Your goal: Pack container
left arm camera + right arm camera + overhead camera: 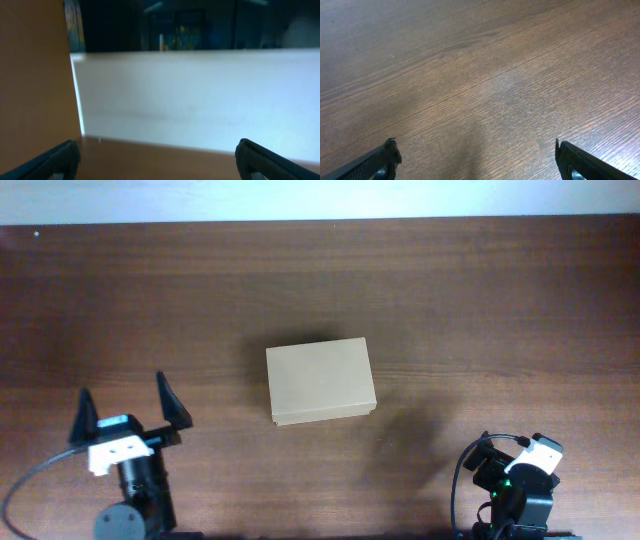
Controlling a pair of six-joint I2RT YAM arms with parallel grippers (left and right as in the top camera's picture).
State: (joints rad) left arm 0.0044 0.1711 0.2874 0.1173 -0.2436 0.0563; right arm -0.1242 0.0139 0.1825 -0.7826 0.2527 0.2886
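Note:
The container (320, 381) is a small tan cardboard box with its flap lid closed, lying in the middle of the dark wood table in the overhead view. It does not show in either wrist view. My left gripper (127, 406) is open and empty at the front left, well apart from the box; in the left wrist view its fingers (157, 160) frame table and a pale wall. My right gripper (512, 455) rests at the front right; in the right wrist view its fingers (477, 162) are spread wide over bare wood.
The table's far edge (320, 222) meets a white wall. A brown panel (35, 70) fills the left of the left wrist view. No items other than the box lie on the table.

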